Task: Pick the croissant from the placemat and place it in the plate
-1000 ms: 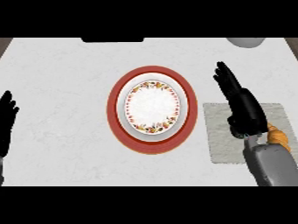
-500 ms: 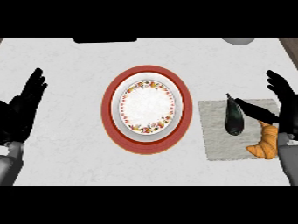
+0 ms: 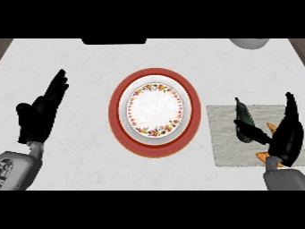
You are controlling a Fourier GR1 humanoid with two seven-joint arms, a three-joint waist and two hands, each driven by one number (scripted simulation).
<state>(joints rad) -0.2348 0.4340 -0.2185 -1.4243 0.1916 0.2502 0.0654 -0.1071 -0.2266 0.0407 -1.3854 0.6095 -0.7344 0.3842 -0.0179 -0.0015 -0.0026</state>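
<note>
The croissant (image 3: 272, 128) lies on the grey placemat (image 3: 229, 145) at the right. Only orange bits of it show, beside and below my right hand (image 3: 284, 136). That hand hovers over it, open, with fingers straight and the thumb spread to the left. It is not closed round the croissant. The white plate (image 3: 156, 89) with a flowered rim sits on a larger red plate (image 3: 156, 74) in the middle of the counter, with nothing on it. My left hand (image 3: 41, 112) rests open at the left, fingers up.
A pale bowl (image 3: 250, 43) stands at the counter's far right edge. A dark object (image 3: 114, 41) lies at the far edge, left of centre. Brown floor shows past both far corners of the white counter.
My right hand has dropped lower over the placemat and now covers most of the croissant. My left hand has shifted a little to the right.
</note>
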